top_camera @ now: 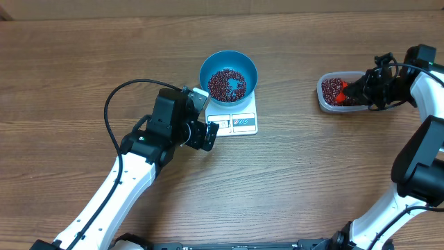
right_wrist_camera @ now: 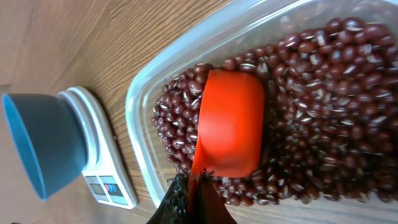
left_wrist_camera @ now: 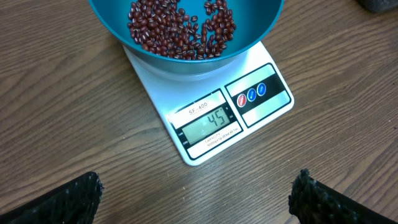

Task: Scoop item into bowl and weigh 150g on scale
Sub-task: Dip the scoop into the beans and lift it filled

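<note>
Just ahead of the fingers of the left gripper (left_wrist_camera: 199, 205), which are standing spread wide and holding nothing, the white scale (left_wrist_camera: 264, 93) is lying on the wooden table (left_wrist_camera: 74, 124), its display (left_wrist_camera: 208, 126) showing 45. The blue bowl (left_wrist_camera: 258, 31) is sitting on the scale's far end, beyond the display, carrying a shallow layer of beans (left_wrist_camera: 180, 28). Well apart, the right gripper (right_wrist_camera: 191, 198) is pinching its fingers tight on the handle of an orange scoop (right_wrist_camera: 230, 124); just past those fingertips the scoop's cup is resting among more beans in a clear tub (right_wrist_camera: 146, 87)
</note>
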Robot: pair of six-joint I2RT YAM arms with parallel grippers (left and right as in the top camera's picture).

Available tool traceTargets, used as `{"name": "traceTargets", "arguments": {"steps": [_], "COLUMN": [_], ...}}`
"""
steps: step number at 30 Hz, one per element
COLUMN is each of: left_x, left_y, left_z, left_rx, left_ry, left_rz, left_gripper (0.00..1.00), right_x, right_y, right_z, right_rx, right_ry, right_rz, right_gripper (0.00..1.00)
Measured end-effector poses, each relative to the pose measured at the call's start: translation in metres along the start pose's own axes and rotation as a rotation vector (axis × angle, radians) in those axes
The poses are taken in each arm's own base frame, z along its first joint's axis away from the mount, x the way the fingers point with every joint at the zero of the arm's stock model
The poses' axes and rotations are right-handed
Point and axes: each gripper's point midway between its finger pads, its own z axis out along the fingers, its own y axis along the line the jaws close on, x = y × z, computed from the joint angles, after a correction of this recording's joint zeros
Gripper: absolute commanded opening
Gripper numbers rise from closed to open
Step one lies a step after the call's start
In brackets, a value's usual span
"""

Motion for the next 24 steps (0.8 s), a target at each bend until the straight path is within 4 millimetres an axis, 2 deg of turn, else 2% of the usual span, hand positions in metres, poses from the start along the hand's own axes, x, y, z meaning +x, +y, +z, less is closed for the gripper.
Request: {"name": "traceTargets", "arguments": {"steps": [9, 18, 24], "left_x": [0.0, 0.0, 0.0], "left_y": [0.0, 0.0, 0.0], "left_z": [0.0, 0.0, 0.0], "left_rx": [0.0, 0.0, 0.0], "left_ry": [0.0, 0.0, 0.0], "left_rz": [0.0, 0.0, 0.0], "left_gripper": [1.0, 1.0, 1.0], "right_x": [0.003, 0.004, 0.008], "right_y": [0.001, -0.014, -0.025], "right_z": [0.002, -0.005, -0.017], "right_rx": [-0.035, -0.115, -0.219], "right_ry": [0.016, 0.014, -0.013], "right_rz": [0.017, 0.078, 0.106], "right_gripper": [0.04, 0.04, 0.04]}}
